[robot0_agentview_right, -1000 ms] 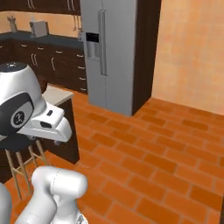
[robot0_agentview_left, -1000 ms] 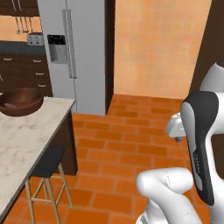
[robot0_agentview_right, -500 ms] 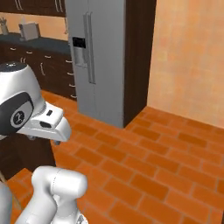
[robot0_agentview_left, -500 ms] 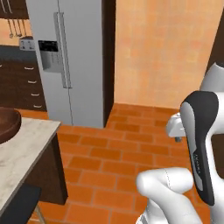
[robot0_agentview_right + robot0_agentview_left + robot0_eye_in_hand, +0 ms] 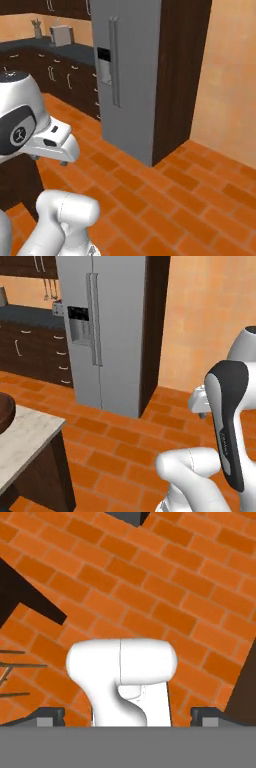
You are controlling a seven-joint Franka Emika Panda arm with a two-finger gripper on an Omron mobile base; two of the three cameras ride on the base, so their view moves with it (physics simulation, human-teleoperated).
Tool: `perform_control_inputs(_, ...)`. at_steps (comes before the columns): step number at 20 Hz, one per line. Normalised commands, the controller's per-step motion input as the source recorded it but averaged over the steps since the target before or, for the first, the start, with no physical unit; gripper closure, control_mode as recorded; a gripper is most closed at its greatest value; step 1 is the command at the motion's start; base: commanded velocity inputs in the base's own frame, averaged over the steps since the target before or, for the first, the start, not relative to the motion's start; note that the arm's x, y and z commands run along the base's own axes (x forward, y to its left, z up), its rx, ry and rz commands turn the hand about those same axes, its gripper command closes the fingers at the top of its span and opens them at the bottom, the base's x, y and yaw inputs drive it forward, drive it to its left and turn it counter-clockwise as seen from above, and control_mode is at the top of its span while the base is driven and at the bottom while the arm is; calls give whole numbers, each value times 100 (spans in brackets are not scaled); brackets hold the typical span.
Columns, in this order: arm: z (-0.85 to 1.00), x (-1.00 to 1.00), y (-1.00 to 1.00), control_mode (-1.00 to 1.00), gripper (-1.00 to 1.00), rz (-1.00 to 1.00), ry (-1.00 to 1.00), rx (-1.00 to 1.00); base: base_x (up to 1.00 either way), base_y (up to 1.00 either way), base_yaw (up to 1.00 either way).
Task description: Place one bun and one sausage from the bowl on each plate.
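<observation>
The rim of the dark reddish-brown bowl (image 5: 4,412) shows at the left edge of the left base view, on the marble island counter (image 5: 27,440). Its contents are cut off by the frame edge. Both plates, the buns and the sausages are out of view. My arm is folded close to the base, with the hand (image 5: 200,402) held high over the brick floor, well to the right of the island. In the hand view the gripper (image 5: 130,716) is open, its two dark fingertips (image 5: 50,715) far apart with nothing between them, pointing down at the floor.
A tall steel fridge (image 5: 107,331) in a dark wood surround stands ahead. Dark cabinets with a dark countertop (image 5: 60,55) run along the back left wall, with a toaster (image 5: 61,35) on top. Orange brick floor (image 5: 200,200) spreads ahead and to the right.
The whole picture has shifted in both base views, so the camera has moved with the base. The island and bowl now sit at the left edge; the fridge is nearer centre.
</observation>
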Motion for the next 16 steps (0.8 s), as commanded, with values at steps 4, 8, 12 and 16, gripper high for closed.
perform_control_inputs(4,0,0,0,100,-100,0,0,0,61,-100,49)
perform_control_inputs(8,0,0,0,100,-100,0,0,0,58,-94,55)
perform_control_inputs(12,0,0,0,100,-100,0,0,0,51,-76,67)
perform_control_inputs(16,0,0,0,100,-100,0,0,0,51,-62,73)
